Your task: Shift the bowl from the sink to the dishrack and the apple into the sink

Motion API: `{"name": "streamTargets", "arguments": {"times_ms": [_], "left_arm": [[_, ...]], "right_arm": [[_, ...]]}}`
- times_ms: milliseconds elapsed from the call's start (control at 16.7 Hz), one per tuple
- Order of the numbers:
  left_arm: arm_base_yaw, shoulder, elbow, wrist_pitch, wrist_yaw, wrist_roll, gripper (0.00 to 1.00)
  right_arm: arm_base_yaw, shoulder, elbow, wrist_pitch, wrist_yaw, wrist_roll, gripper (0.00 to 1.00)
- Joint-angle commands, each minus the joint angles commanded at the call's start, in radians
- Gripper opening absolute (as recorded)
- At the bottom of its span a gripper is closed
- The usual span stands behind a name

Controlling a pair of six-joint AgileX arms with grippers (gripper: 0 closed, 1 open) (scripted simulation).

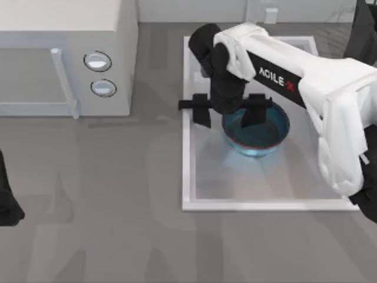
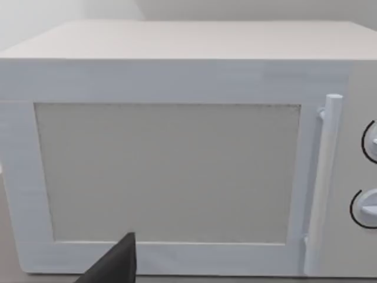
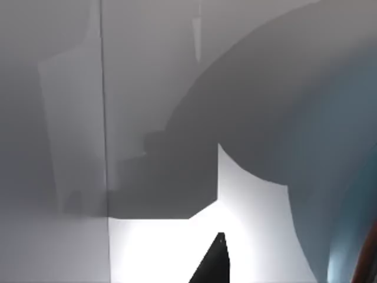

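In the top view the near half of the grey table is bare. At the 9 o'clock edge a black piece of my left arm sits parked; whether its fingers are open or closed I cannot tell. The left wrist view faces the white microwave, with its door handle and the edges of two round dials, and a dark finger tip juts in at that picture's lower edge.

Right of centre lies the sink, a white rectangular basin with a raised rim, reaching from the middle of the table toward 1 o'clock. The bowl stands upright inside it, in the far half of the basin, glossy blue with a thin reddish rim. My right arm, white and marked AGILEX, comes in from 3 o'clock and bends down over the basin. The right gripper hangs at the bowl's 10 o'clock side with its black fingers spread wide: one finger is over the bowl's far rim, the other is over the basin floor, between the sink's left rim and the bowl. They clasp nothing. The right wrist view shows the white basin floor and the bowl's blue wall close by.

Farther back, at 10 o'clock, stands the microwave. At 12 o'clock, beyond the sink's far rim, is the white faucet post.
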Motion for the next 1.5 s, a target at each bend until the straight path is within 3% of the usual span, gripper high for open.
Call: {"name": "streamTargets", "arguments": {"times_ms": [540, 1200, 1500], "left_arm": [[0.000, 0.000, 0.000, 0.000, 0.000, 0.000, 1.00], [0.000, 0.000, 0.000, 0.000, 0.000, 0.000, 1.00], [0.000, 0.000, 0.000, 0.000, 0.000, 0.000, 1.00]], "right_arm": [[0.000, 0.000, 0.000, 0.000, 0.000, 0.000, 0.02], [0.004, -0.020, -0.011, -0.006, 0.002, 0.006, 0.00], [0.097, -0.221, -0.131, -0.104, 0.022, 0.095, 0.00]]}}
